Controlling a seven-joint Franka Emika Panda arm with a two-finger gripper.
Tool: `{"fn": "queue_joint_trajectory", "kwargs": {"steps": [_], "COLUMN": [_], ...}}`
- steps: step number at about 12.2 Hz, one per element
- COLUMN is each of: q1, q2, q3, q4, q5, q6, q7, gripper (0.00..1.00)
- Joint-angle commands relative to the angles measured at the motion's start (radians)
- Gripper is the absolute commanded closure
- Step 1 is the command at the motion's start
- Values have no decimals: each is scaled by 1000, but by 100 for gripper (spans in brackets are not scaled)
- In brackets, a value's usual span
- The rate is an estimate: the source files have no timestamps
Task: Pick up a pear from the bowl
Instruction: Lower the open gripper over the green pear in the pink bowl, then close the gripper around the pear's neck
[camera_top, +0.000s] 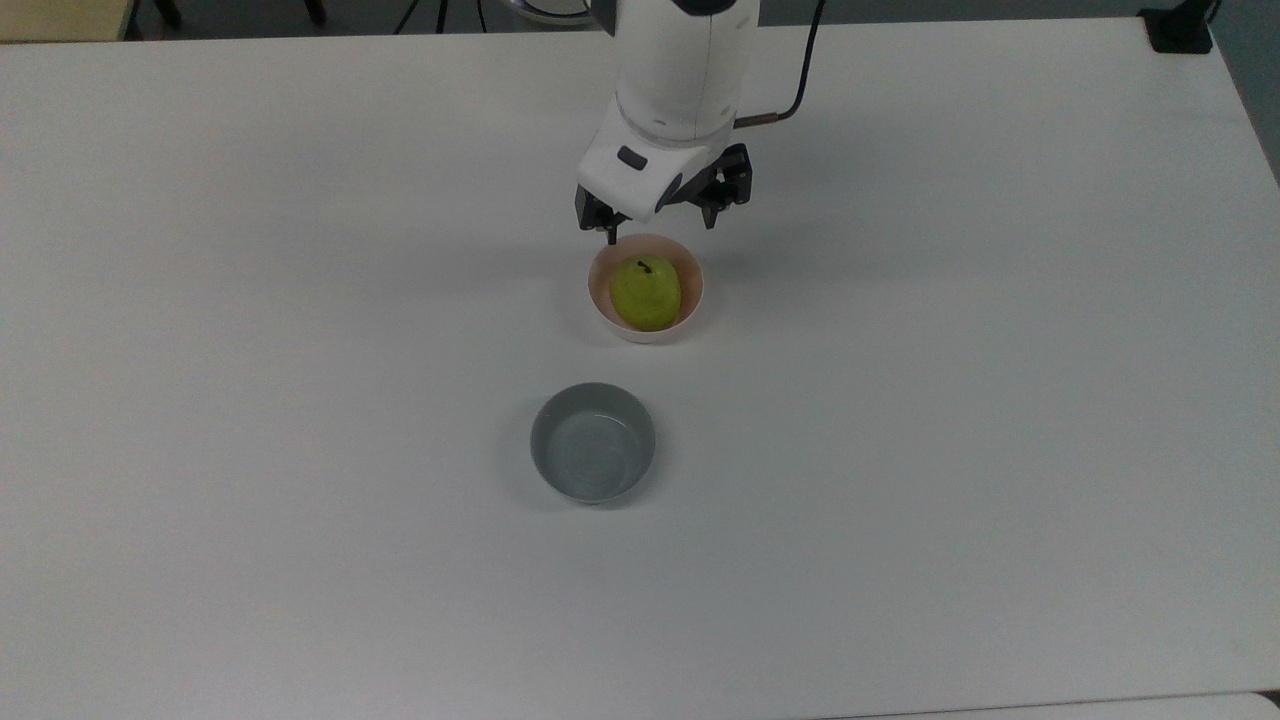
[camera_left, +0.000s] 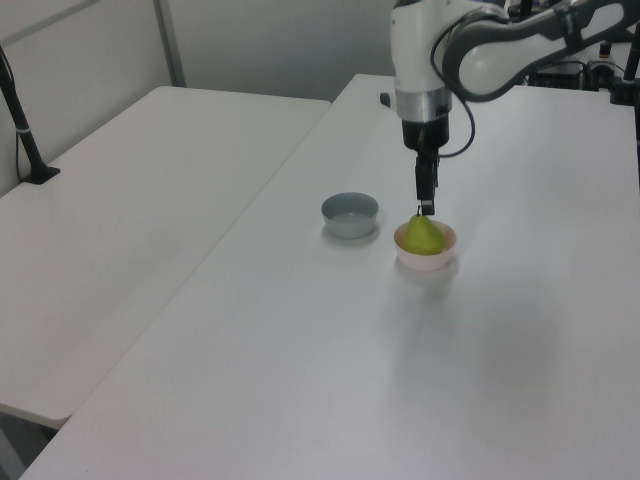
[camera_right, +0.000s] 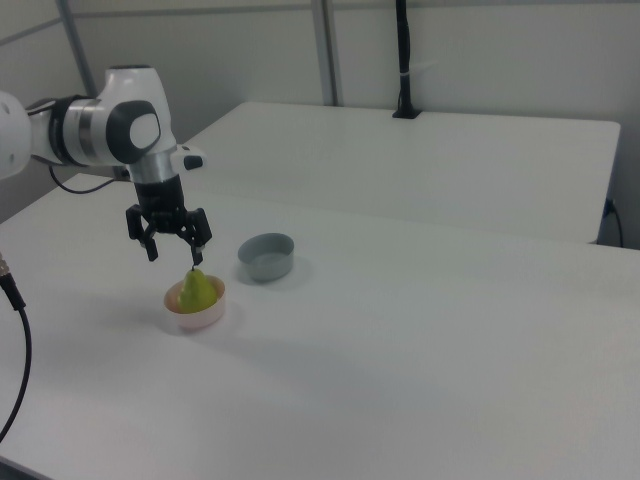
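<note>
1. The pear's (camera_top: 646, 293) underside is hidden by the bowl's (camera_top: 598, 300) wall.
2. The arm (camera_top: 683, 60) is cut off at the top view's upper edge.
3. In the left view, the far one of the fingers (camera_left: 426, 190) is pretty much covered by the near one.
</note>
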Motion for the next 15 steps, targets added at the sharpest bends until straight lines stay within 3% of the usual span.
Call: {"fn": "queue_joint_trajectory", "kwargs": {"steps": [1,9,15], "q1": [25,27,27], "q2": [34,104,126], "q3": [-8,-15,-15], "q4": [-7,-11,-11], "q5": [-38,-83,-95], "q6": [28,82,104], "q7": [-4,-2,-2], "gripper": [0,3,16]}}
